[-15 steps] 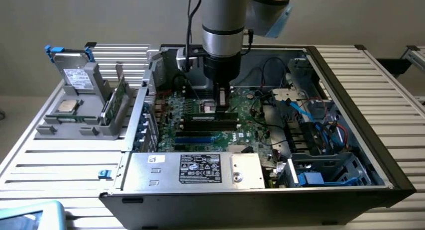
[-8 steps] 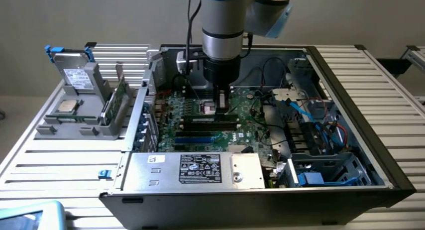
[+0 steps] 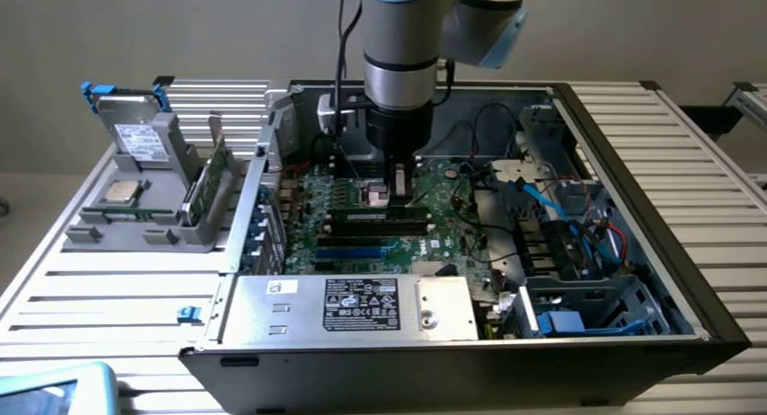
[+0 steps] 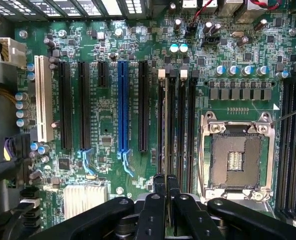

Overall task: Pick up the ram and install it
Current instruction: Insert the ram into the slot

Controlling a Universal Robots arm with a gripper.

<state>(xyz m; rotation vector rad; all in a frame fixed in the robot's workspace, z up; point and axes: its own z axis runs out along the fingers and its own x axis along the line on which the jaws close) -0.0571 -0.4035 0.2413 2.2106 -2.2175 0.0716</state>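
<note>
Gripper is pinched closed on a thin green memory stick, hanging over the motherboard's black memory slots, and another green ram stands in the grey rack at its 9 o'clock, exterior view.

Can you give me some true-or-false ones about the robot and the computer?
1. The gripper is above the green board inside the open computer case. True.
2. Every long slot on the board is black. False: one slot is blue and one is white.
3. The square chip socket has a silver chip in it. False: it is empty; a silver chip lies in the grey holder outside the case.
4. A green memory stick stands in that holder. True.
</note>
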